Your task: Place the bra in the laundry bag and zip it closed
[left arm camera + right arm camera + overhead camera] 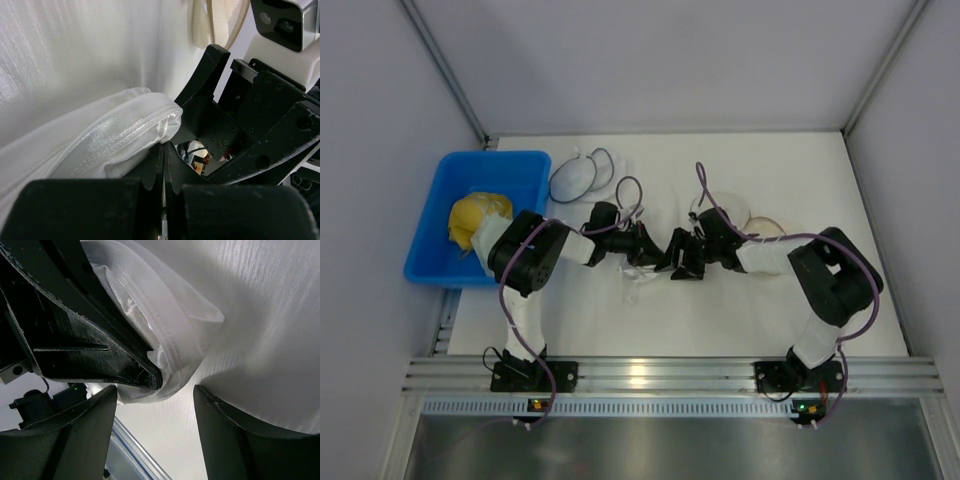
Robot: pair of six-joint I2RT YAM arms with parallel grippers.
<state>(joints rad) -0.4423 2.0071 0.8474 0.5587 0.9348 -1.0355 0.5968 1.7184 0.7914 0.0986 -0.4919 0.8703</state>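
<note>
White table (770,320), blue bin (430,262) on one side. The laundry bag (765,224) lies well right of the bin, and the bra (642,270) is bunched between them. It looks soft, light and floppy, so I'd grab the stitched hem. The left fingers (163,162) are pinching that hem, and the right fingers (678,266) are spread at its edge. No readable labels.

Upper left of the top view: the bin (490,170), with the cloth bundle (472,218) lying in it. Just right of the bin, a second mesh pouch (575,178) lies on the table (770,300). Centre frame, the bra (642,272) sits between the left gripper (655,250) and the right gripper (678,265). The laundry bag (767,225) lies right of centre, partly behind the right arm (820,270).
</note>
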